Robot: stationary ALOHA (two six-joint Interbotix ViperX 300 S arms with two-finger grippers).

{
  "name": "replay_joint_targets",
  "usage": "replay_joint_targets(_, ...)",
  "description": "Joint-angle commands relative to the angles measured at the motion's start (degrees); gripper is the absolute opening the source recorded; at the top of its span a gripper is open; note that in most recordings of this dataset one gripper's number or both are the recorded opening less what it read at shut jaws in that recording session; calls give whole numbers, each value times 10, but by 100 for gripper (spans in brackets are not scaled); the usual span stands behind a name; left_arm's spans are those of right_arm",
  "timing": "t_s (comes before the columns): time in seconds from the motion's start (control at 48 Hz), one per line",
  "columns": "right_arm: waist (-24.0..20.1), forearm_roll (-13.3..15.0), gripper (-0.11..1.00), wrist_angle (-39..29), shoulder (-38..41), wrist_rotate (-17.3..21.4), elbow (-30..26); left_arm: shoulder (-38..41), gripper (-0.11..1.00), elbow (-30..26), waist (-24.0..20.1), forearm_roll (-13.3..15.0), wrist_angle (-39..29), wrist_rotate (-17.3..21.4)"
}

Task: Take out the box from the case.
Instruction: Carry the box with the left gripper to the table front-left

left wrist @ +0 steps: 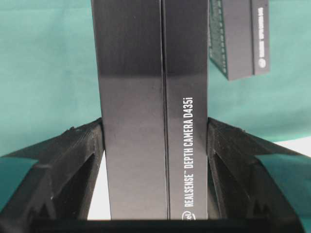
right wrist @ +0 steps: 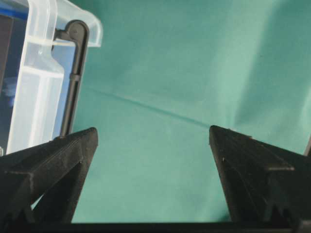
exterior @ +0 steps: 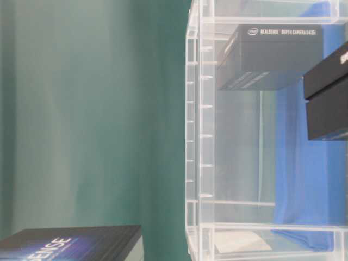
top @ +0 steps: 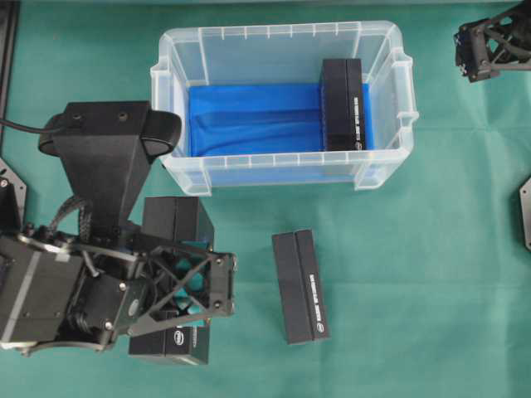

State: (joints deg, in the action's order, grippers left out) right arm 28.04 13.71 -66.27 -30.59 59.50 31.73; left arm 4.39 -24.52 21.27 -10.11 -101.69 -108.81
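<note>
Left gripper (top: 178, 286) raised at the front left, jaws clamped on a black box (left wrist: 153, 111), fingers (left wrist: 73, 160) pressed to both its long sides; second box (top: 300, 286) flat on the green cloth (top: 431, 274) just to the right; third box (top: 343, 104) on edge inside the case (top: 282, 170), at the right end of its blue lining (top: 249, 116); right gripper (right wrist: 153, 182) parked top right, jaws wide apart, holding nothing.

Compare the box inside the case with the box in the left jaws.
The box in the case rests untouched against the right wall of the case; the box in the left gripper is clamped between its jaws, outside over the green cloth. Both are black RealSense D435i boxes.
</note>
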Motion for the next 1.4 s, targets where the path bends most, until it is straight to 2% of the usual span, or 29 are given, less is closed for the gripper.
replay_joint_targets(0.0, -1, 3, 94, 3, -5, 0, -5, -12, 61, -13, 0, -4, -3, -1)
replay_joint_targets(0.375, -1, 3, 94, 1, -5, 0, -4, -12, 61, 8, -1, -4, -3, -1)
replay_joint_targets(0.605, -1, 2, 94, -2, -11, 0, -3, -14, 61, 83, 1, -4, 23, -1)
replay_joint_targets(0.876, 0, 0, 94, -9, -26, 1, 3, -33, 61, 236, 3, -4, 168, -11)
replay_joint_targets(1.084, -1, -1, 94, -23, -40, 2, 7, -45, 61, 345, 8, -4, 262, -72)
replay_joint_targets(1.376, -3, -3, 94, -29, -47, 5, 10, -38, 61, 418, 14, -2, 395, -82)
